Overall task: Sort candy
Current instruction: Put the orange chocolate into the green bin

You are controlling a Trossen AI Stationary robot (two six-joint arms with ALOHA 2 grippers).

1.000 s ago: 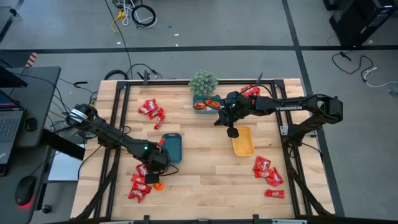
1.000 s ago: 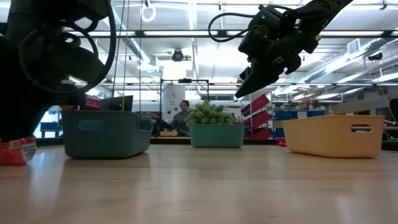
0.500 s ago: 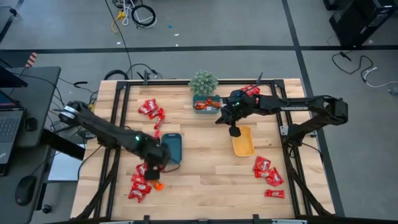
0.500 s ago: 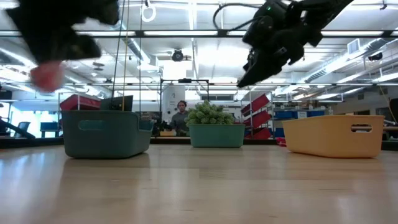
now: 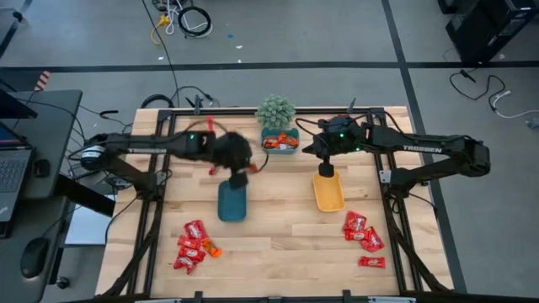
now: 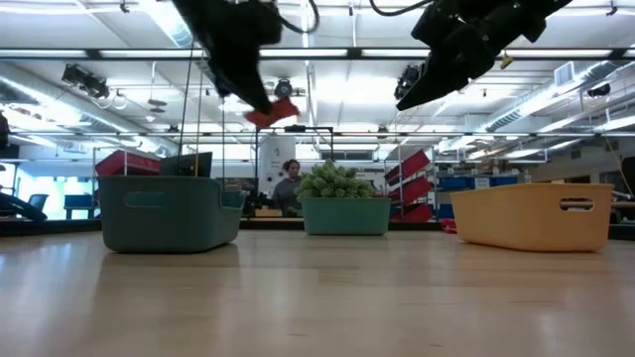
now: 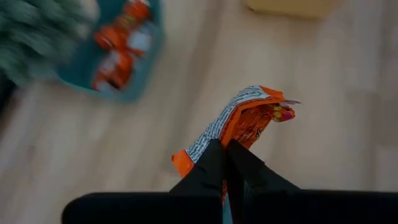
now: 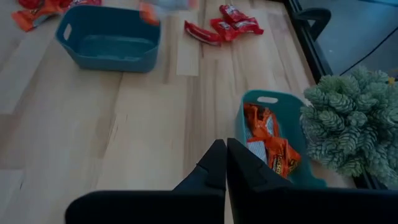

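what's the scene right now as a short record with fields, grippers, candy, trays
left gripper: shut on an orange candy packet, raised above the table near the blue tray
right gripper: shut, holding nothing, above the yellow tray
teal tray: beside the potted plant, holds orange packets
blue tray: nothing visible in it
loose red candy: piles at front left, front right and back left

left gripper (image 5: 239,178) lifted orange candy (image 7: 245,118), swung over blue tray (image 5: 232,202)
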